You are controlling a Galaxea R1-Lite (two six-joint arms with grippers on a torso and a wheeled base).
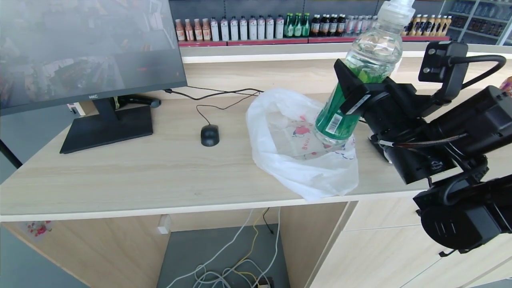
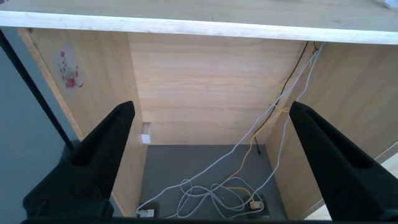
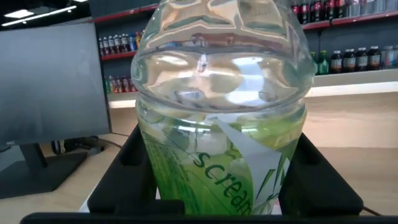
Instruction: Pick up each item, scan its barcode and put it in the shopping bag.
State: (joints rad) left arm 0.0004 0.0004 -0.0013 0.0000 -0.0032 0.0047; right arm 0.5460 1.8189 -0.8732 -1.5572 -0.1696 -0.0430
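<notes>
Head view: a pale wooden counter (image 1: 140, 172) runs across the middle of the frame, with a crumpled white plastic shopping bag (image 1: 280, 160) just right of centre. Upper right, the clear plastic bottle with the green label (image 1: 372, 50) hangs tilted, base over the bag's mouth as far as I can tell. The right gripper (image 1: 360, 82) is clamped on its labelled waist. It looks full, so I'd guess hefty, slick and a bit squashy — mid-body beats the tapered neck. The left gripper (image 2: 211, 124) sits below the counter edge, fingers wide apart.
</notes>
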